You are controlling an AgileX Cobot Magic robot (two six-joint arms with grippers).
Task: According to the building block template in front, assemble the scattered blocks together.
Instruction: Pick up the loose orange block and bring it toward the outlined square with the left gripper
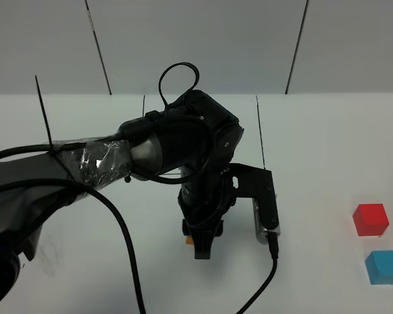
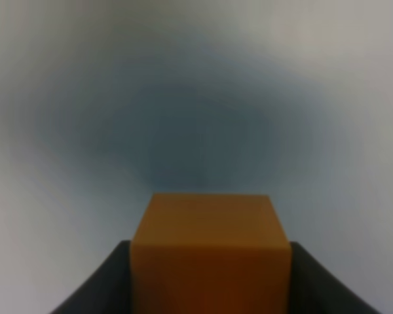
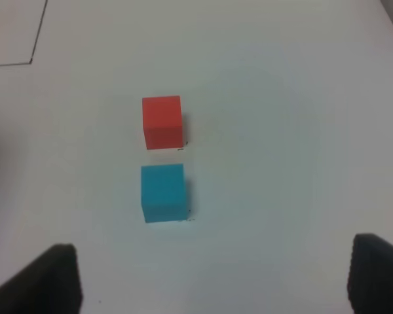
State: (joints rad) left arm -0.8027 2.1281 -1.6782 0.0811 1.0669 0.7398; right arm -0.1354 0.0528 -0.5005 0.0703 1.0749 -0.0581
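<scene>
Orange block (image 2: 209, 255) in left gripper (image 1: 203, 247) (held above the tabletop (image 1: 334, 144))

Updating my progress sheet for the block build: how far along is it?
Done: nothing is joined yet. In hand: the left claw is shut on the orange block. Left: the red block and the blue block lie side by side with a gap between them, ungripped. The right claw is open and empty.

One orange cube (image 2: 209, 261), one red cube (image 1: 370, 219) and one blue cube (image 1: 384, 267); three cubes altogether
</scene>
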